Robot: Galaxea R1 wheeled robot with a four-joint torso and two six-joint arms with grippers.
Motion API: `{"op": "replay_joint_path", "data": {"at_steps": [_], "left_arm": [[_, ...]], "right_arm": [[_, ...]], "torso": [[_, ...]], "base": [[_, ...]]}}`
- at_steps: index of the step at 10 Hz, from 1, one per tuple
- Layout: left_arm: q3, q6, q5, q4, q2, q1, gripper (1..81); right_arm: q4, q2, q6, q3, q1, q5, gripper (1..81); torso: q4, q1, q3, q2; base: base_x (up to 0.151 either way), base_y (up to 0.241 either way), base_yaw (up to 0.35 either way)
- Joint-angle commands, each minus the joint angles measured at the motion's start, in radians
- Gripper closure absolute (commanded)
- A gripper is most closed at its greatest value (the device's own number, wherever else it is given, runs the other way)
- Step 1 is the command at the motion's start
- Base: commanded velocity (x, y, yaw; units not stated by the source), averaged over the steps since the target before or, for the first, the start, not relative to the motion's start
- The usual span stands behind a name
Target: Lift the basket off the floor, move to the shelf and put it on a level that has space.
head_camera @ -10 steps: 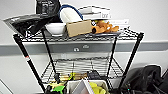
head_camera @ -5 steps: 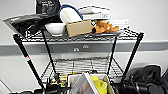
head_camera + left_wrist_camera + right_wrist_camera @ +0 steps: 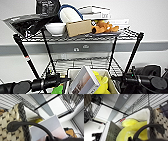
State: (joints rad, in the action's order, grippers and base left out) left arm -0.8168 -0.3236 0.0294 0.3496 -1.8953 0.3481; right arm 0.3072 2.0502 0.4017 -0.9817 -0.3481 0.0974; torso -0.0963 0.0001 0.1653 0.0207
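Item: basket (image 3: 107, 86), woven cream sides with a dark braided rim, carried clear of the floor between both arms, directly in front of the shelf (image 3: 75, 37). Contents: a grey-white box (image 3: 83, 81) leaning upright, and yellow soft items (image 3: 101, 80). Position relative to the shelf: the basket's far rim sits just before the front edge of the middle level (image 3: 82, 63), centred between the two front poles, and appears a little above that tier. Its long axis seems to run front to back, toward the shelf. Left arm (image 3: 37, 85) flanks it on one side, right arm (image 3: 147, 81) on the other, about equally near. Grippers: both are clenched on the basket. Upper tier: white bowl (image 3: 55, 28), cardboard box (image 3: 78, 28), orange toy (image 3: 105, 26). Judgement: the middle level has room; the basket lies short of it.
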Motion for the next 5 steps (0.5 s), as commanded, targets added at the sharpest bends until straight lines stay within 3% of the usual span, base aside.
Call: {"op": "replay_joint_path", "data": {"at_steps": [1, 5], "left_arm": [[0.021, -0.071, 0.023, -0.006, 0.013, -0.235, 81.1], [-0.042, -0.15, 0.09, -0.007, -0.033, -0.358, 81.1]], "right_arm": [[0.081, 0.004, -0.007, 0.028, 0.229, 0.001, 81.1], [0.101, 0.032, -0.006, -0.027, 0.298, 0.042, 81.1]], "torso": [[0.0, 0.0, 0.0, 0.0], [0.0, 0.0, 0.0, 0.0]], "base": [[0.0, 0.0, 0.0], [0.0, 0.0, 0.0]]}}
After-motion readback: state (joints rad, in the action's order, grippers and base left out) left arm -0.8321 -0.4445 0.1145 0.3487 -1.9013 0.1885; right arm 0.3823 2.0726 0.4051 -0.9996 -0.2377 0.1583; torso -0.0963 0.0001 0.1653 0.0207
